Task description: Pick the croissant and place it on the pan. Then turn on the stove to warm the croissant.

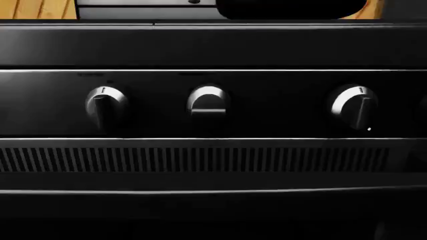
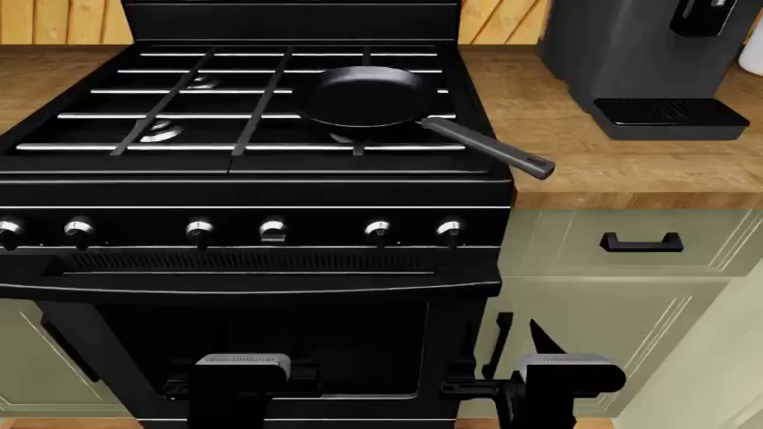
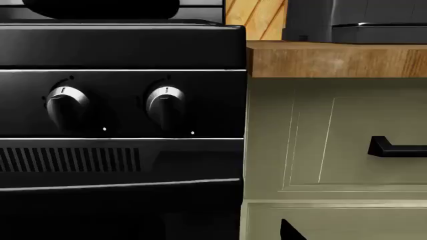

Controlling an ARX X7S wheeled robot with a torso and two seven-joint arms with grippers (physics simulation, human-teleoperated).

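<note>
The black pan [image 2: 364, 96] sits on the stove's [image 2: 256, 192] right front grate, its long handle reaching out over the counter to the right. I see nothing inside the pan, and the croissant is out of view. Six silver knobs run along the stove front. The fourth from the left [image 2: 273, 231] [image 1: 207, 102] lies crosswise, while its neighbours [image 1: 103, 102] [image 1: 353, 104] stand upright. My right gripper [image 2: 521, 344] is low beside the oven door, open and empty, with one fingertip [image 3: 290, 231] showing. My left wrist block [image 2: 242, 365] faces the oven door, its fingers lost against the black.
A dark grey coffee machine [image 2: 649, 54] stands on the wooden counter [image 2: 620, 174] to the right of the stove. Below the counter are pale green cabinet fronts with a black drawer handle [image 2: 641, 242] [image 3: 397, 148]. The oven door handle bar [image 2: 250, 288] juts out under the knobs.
</note>
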